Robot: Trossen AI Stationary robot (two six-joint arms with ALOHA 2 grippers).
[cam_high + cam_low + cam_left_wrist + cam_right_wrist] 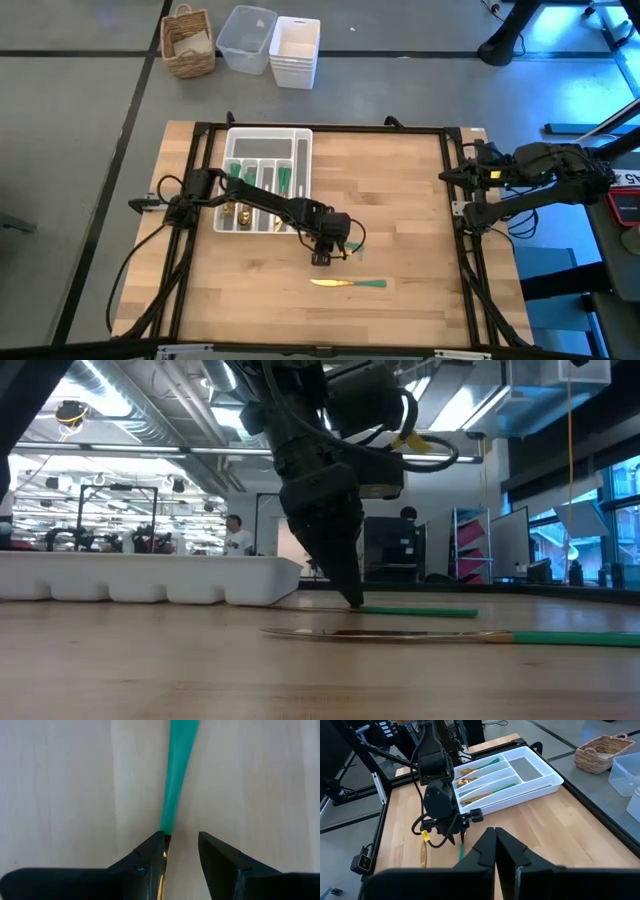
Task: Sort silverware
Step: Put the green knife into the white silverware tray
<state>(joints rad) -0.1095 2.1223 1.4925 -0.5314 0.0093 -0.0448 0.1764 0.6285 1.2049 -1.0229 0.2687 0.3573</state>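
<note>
Right now the left gripper (322, 259) is down at the wooden table (400, 190), just in front of the white tray (305, 140), tips on or just above the board. Left wrist view: fingers (150, 857) parted with a narrow gap, straddling a green-handled piece (176, 780). The handle runs away from the tips, and its gold end sits against the inner face of one finger; the other finger stands clear of it. Not clamped, just bracketing it.

Low view agrees: the dark finger tips meet the table right at the near end of that green handle (420, 612).

A second piece, a knife (347, 284), lies flat on the table just nearer the front edge, gold blade toward the left arm's side, green handle toward the right. Separate from the gripper.

More silverware (480, 780) sits in the tray's long compartments.

Right gripper (496, 842) is parked above the table's right side, fingers pressed together, holding nothing.
</note>
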